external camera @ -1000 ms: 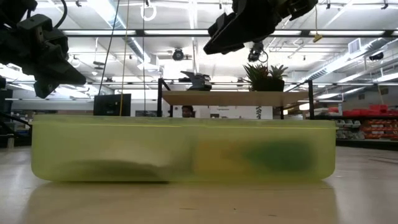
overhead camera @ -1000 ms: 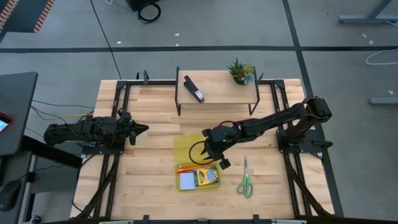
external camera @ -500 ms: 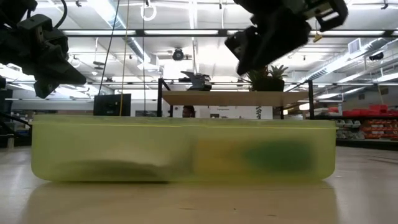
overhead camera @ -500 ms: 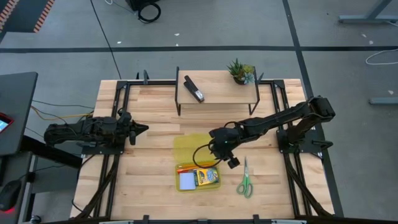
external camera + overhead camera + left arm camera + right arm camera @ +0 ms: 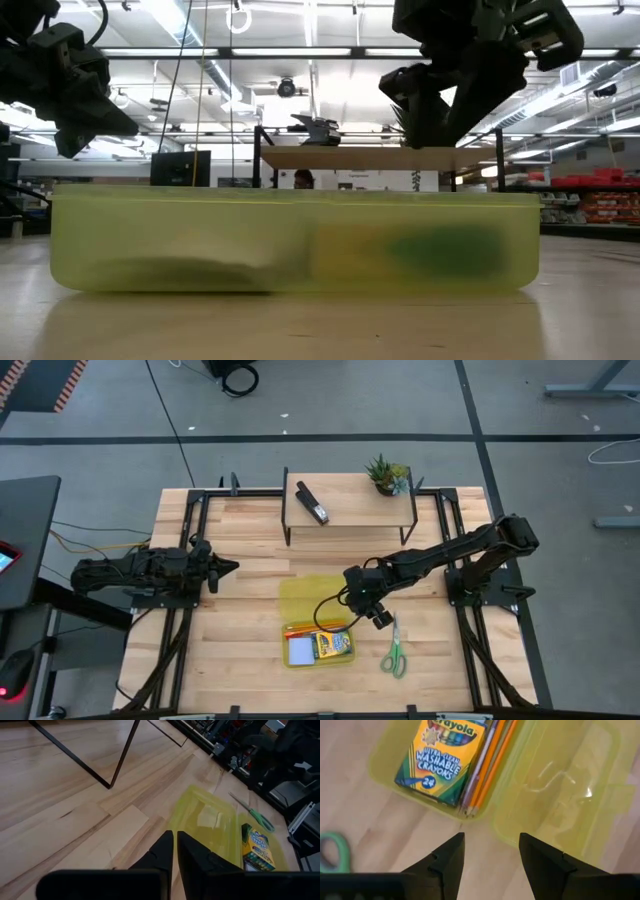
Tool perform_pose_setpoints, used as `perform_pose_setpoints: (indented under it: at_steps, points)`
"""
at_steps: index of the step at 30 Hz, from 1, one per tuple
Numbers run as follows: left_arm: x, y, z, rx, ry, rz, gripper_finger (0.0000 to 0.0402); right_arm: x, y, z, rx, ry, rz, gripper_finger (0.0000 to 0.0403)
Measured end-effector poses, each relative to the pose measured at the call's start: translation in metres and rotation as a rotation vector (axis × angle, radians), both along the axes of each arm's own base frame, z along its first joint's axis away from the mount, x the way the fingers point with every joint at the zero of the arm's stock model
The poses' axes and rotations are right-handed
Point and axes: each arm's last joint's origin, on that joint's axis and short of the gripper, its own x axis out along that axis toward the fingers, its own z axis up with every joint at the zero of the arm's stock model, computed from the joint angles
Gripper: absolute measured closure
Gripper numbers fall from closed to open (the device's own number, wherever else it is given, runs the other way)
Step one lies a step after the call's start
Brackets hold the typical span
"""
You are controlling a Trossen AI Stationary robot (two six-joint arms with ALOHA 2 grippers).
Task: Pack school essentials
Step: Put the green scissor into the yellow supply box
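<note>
over the wooden table (image 5: 240, 610), the right claw (image 5: 381, 619) hangs open beside the scissors (image 5: 393, 650).

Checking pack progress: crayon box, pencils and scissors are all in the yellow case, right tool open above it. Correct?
Not quite. The scissors are not in the case; the high view shows them on the table to its right. The crayon box and pencils are inside, but the right tool is open beside the case, not above it.

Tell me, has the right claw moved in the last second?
Yes. The right gripper, open, has slid away from over the yellow case toward the green-handled scissors lying on the table.
</note>
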Motion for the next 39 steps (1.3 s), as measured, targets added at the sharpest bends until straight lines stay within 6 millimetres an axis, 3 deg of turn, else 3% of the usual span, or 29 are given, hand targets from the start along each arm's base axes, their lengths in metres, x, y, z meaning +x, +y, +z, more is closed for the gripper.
perform_pose_setpoints:
  at_steps: [15, 28, 33, 39]
  points:
    - [0.000, 0.000, 0.000, 0.000, 0.000, 0.000, 0.0365, -0.003, 0.008, -0.002, 0.143, -0.003, 0.221, 0.0231]
    - [0.000, 0.000, 0.000, 0.000, 0.000, 0.000, 0.0364, -0.052, 0.037, -0.060, 0.110, 0.184, 0.466, 0.0231]
    - [0.000, 0.000, 0.000, 0.000, 0.000, 0.000, 0.0362, -0.069, 0.051, -0.073, 0.073, 0.207, 0.612, 0.0231]
    - [0.000, 0.000, 0.000, 0.000, 0.001, 0.000, 0.0370, -0.081, 0.048, -0.085, 0.041, 0.223, 0.716, 0.0231]
